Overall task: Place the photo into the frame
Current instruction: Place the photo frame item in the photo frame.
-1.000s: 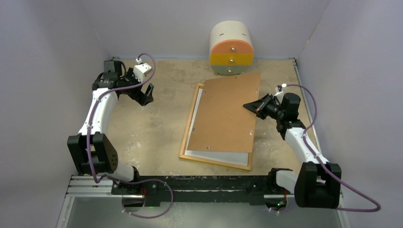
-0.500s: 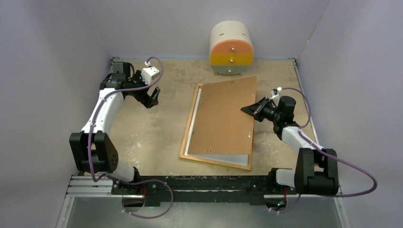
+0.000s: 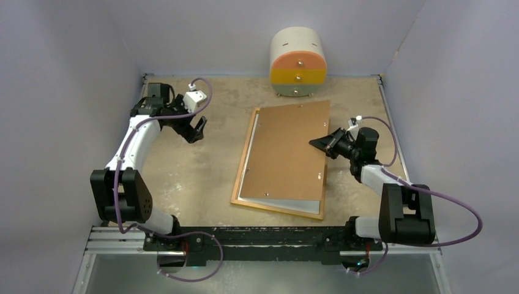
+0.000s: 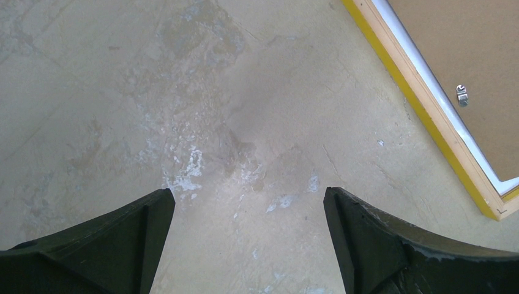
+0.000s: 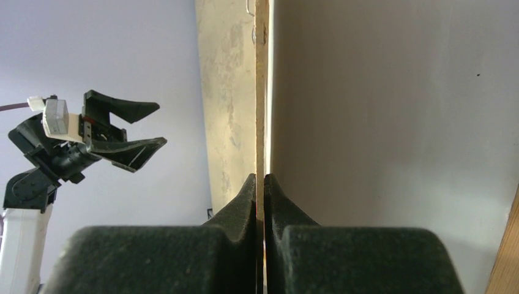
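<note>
The frame (image 3: pixel 245 160) lies face down in the middle of the table, its light wood back up and a yellow edge (image 4: pixel 428 110) showing in the left wrist view. A pale strip (image 3: pixel 278 203) inside its near end looks like the photo's white back. The brown backing board (image 3: pixel 287 150) lies over most of the frame. My right gripper (image 3: pixel 318 142) is shut on the board's right edge, seen edge-on (image 5: pixel 261 122) between the fingertips (image 5: pixel 260 184). My left gripper (image 3: pixel 197 130) hangs open over bare table left of the frame, nothing between its fingers (image 4: pixel 248 202).
A small round-topped drawer unit (image 3: pixel 298 61), with orange and yellow fronts, stands at the back just beyond the frame. Purple walls close in the table on three sides. The left arm's open gripper (image 5: pixel 116 131) shows in the right wrist view.
The right gripper has lowered the backing board a little over the frame. The left gripper shifted slightly right.
</note>
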Action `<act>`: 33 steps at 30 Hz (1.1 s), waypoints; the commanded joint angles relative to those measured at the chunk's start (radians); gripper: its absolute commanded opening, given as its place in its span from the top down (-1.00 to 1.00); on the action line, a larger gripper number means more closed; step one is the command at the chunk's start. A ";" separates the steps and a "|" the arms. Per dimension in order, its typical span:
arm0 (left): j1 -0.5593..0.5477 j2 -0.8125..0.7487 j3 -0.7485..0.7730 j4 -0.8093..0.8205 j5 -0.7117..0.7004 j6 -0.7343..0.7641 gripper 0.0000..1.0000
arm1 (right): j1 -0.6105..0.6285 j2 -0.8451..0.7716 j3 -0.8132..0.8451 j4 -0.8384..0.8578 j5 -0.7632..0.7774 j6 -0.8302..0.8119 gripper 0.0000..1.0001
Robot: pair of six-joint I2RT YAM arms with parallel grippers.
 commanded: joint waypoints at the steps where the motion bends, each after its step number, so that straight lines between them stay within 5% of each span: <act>1: -0.004 -0.028 -0.008 0.008 0.008 0.023 -1.00 | -0.006 -0.010 -0.017 0.125 -0.063 0.070 1.00; 33: -0.030 -0.041 -0.035 0.027 -0.011 0.026 -1.00 | -0.001 0.036 -0.029 0.201 -0.094 0.062 1.00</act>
